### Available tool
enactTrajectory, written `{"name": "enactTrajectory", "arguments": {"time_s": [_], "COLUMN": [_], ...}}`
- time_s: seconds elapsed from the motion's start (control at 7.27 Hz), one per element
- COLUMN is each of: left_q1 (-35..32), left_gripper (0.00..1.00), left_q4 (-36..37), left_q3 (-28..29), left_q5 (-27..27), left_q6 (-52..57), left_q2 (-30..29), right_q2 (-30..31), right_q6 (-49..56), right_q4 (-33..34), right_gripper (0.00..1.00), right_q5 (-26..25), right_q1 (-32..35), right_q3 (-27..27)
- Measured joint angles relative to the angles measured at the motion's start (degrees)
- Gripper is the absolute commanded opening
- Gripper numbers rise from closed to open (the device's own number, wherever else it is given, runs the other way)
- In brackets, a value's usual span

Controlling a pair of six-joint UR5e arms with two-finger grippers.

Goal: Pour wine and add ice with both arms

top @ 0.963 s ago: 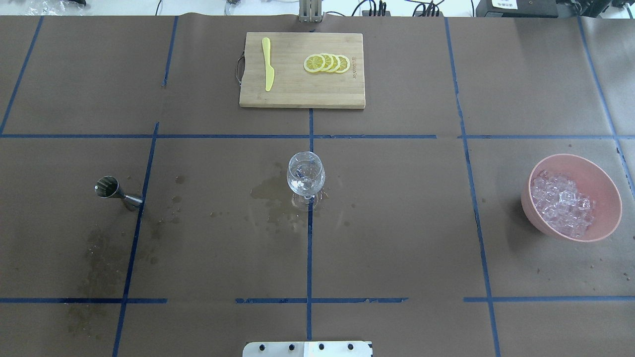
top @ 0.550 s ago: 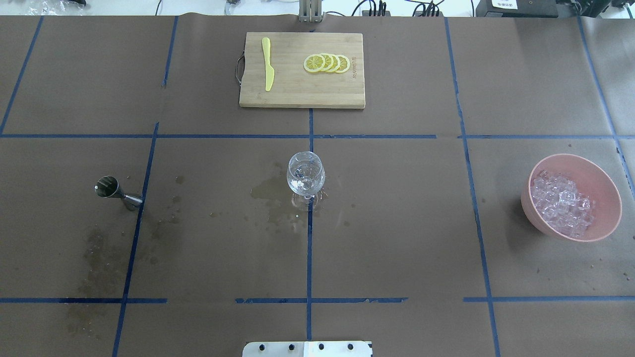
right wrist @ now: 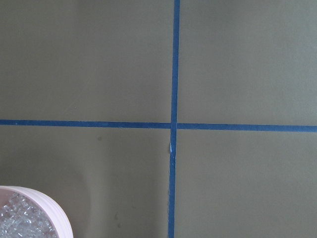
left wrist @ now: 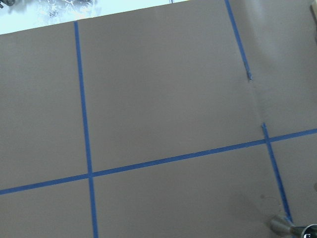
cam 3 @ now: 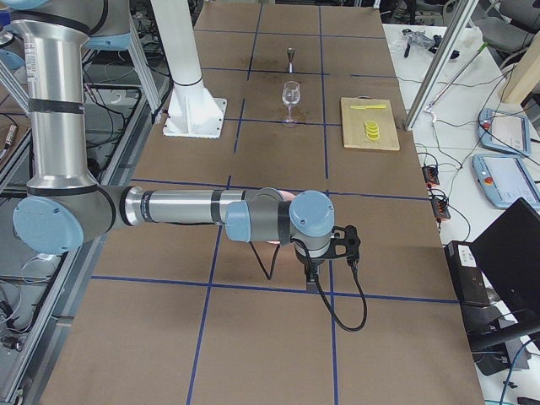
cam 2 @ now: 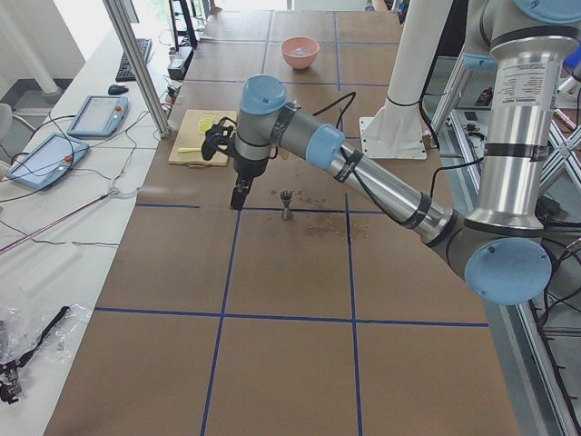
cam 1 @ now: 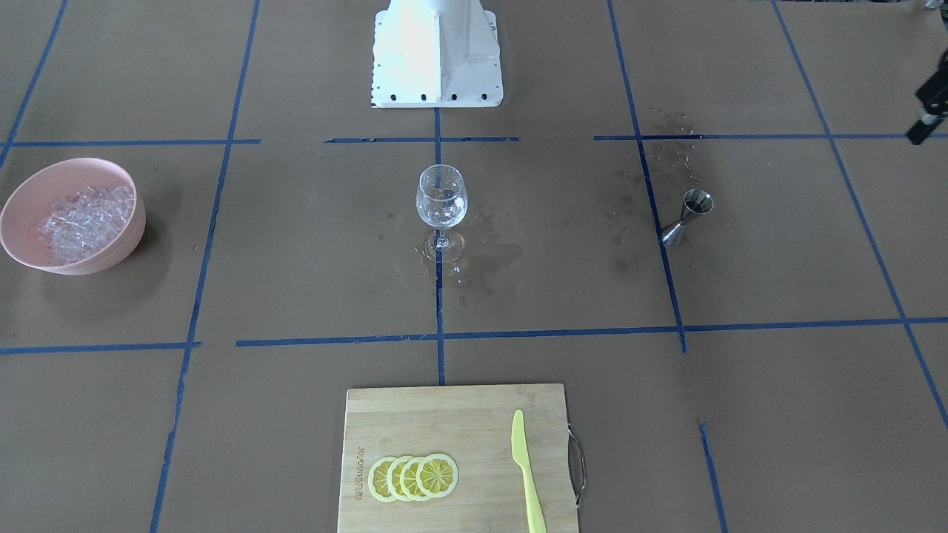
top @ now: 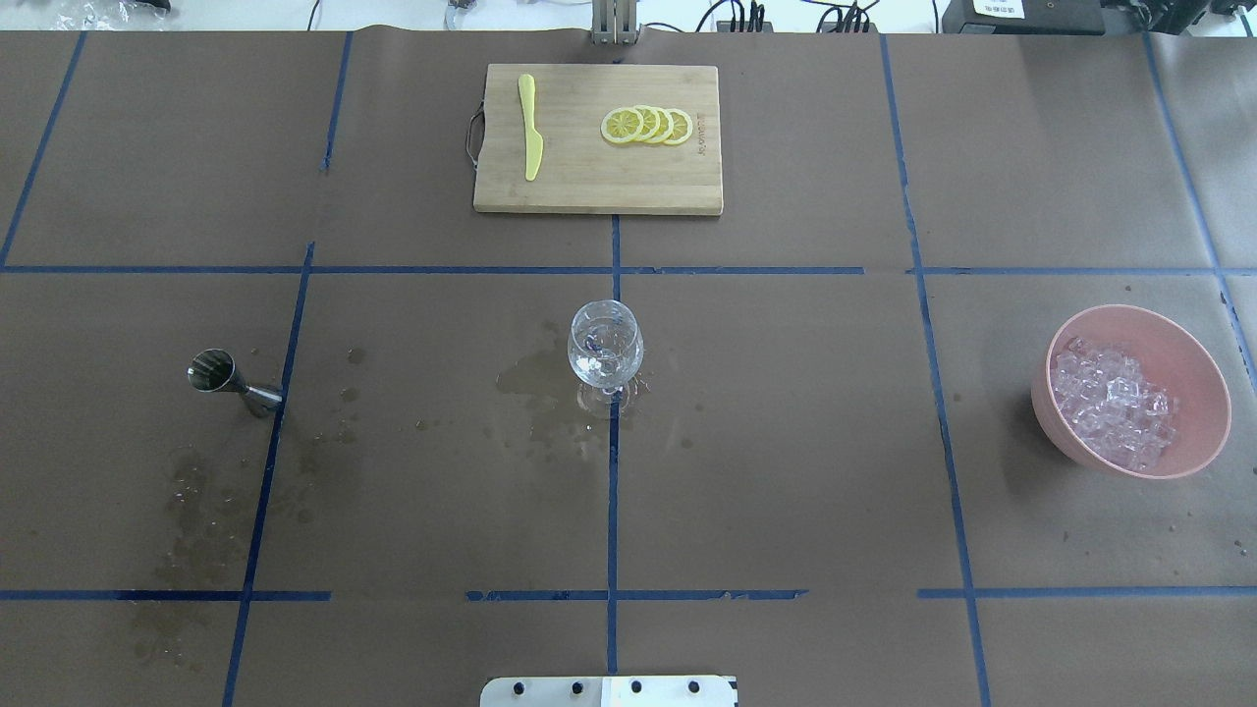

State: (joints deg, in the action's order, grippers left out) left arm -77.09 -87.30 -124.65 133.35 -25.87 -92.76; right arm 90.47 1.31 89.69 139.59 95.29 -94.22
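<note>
Brown counter [top: 786, 442] is wet around the wine glass [top: 606, 344], so a nudge could tip it; left end effector [cam 2: 238, 194], right end effector [cam 3: 314, 272] opening: can't tell.

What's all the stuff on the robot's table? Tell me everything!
wine glass: one, clear, table middle, clear liquid inside
jigger: one, silver, robot's left side
bowl: one, pink, robot's right side
ice: many, clear, in bowl
cutting board: one, wooden, far edge
lemon slices: four, yellow, on board
knife: one, yellow, on board
base block: one, white, near edge
arms: two, silver-grey: left arm, right arm
claws: two, black: left claw, right claw; open or shut unclear
</note>
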Motion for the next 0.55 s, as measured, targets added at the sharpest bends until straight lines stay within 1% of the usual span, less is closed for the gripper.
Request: {"name": "enactTrajectory", "arguments": {"time_s": [0.14, 0.28, 0.41, 0.55], "left_q1": [7.0, 14.3, 20.6, 25.2], "left_gripper": [1.00, 1.00, 1.00, 1.00], "left_q4": [-3.4, -8.8, -15.8, -22.6], "left_q3": [-3.1, -5.1, -6.0, -6.3], "left_q5": [-3.6, -9.3, -15.0, -19.8], "left_q6": [-10.3, -20.1, -27.8, -33.0], "left_q2": [0.8, 2.9, 6.3, 10.5], "right_q2": [0.1, 0.3, 0.4, 0.6], "right_q6": [0.0, -0.1, -0.2, -0.2], "right_q4": [-0.1, -0.1, -0.1, -0.1], "right_gripper": [1.00, 1.00, 1.00, 1.00], "right_q5": [0.3, 0.9, 1.4, 1.8], "right_q1": [-0.1, -0.1, -0.3, -0.4], "right_q3": [0.3, 0.5, 0.5, 0.5]}}
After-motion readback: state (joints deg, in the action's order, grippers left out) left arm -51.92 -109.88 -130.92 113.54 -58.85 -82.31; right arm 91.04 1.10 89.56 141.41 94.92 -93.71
